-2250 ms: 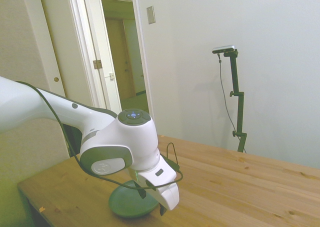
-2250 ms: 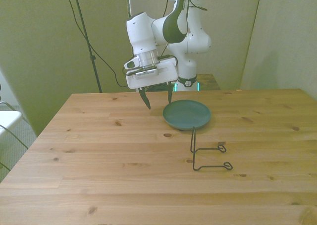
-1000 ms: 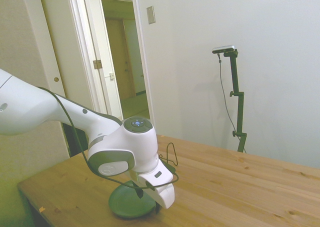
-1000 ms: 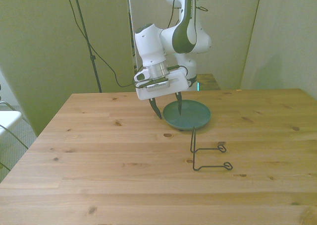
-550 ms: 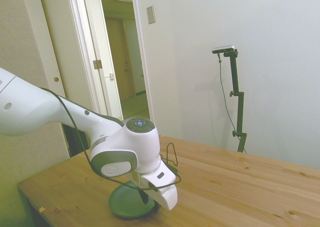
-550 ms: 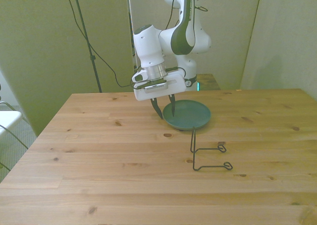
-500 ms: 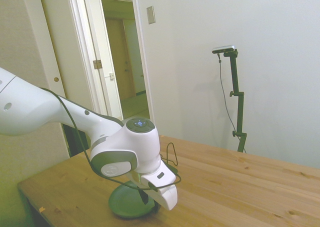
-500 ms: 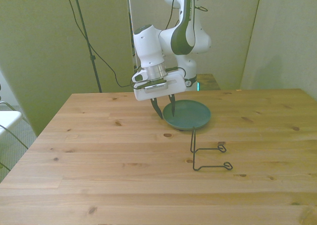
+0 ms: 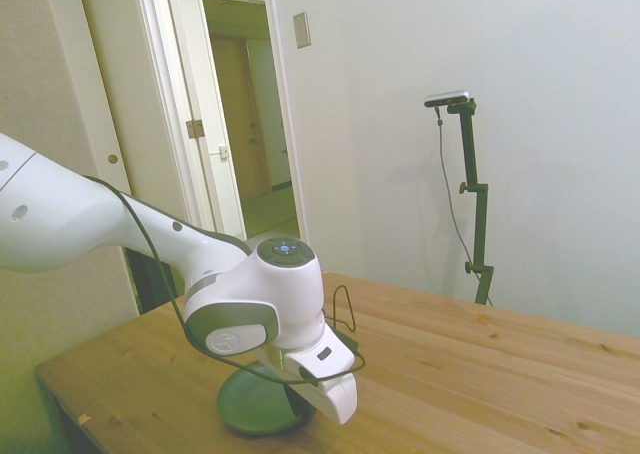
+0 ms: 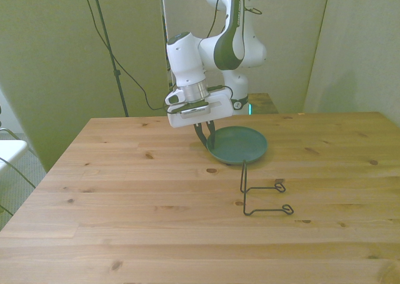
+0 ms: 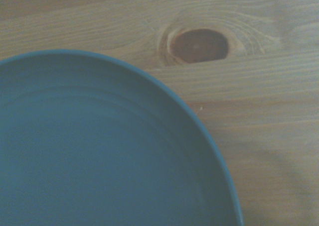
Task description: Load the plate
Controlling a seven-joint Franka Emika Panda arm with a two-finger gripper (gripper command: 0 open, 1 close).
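- Clock read on the front view, twelve at its top edge.
- Pincer: gripper [image 10: 205,139] narrow, nipped on the rim of the plate [image 10: 240,145] at the plate's nine o'clock. Looks like a grip across the raised rim, one finger inside and one outside. Hidden behind the wrist housing in the side view, so not confirmed there.
- Plate: flat on the table [image 10: 125,190], or very nearly so, toward twelve o'clock from the table's middle. Fills most of the wrist view, with a dark knot [image 11: 198,45] in the wood just beyond its rim.
- Risk, slip: only a thin edge bite on a shallow matte rim. Once lifted, likely to droop or pivot at three o'clock under its own weight, then slide out of the fingers.
- Risk, snag: wire stand [image 10: 262,199] at six o'clock from the plate, its upright tip just beside the near rim. Any swing toward six before gaining height could knock the light stand over or push it off line.
- Risk, missed slot: narrow wire loops, plate probably needing to go in on edge. A tilted or twisted plate could ride over the wires and roll away.
- Risk, scrape: dragging rather than lifting could catch the far rim on the wood.
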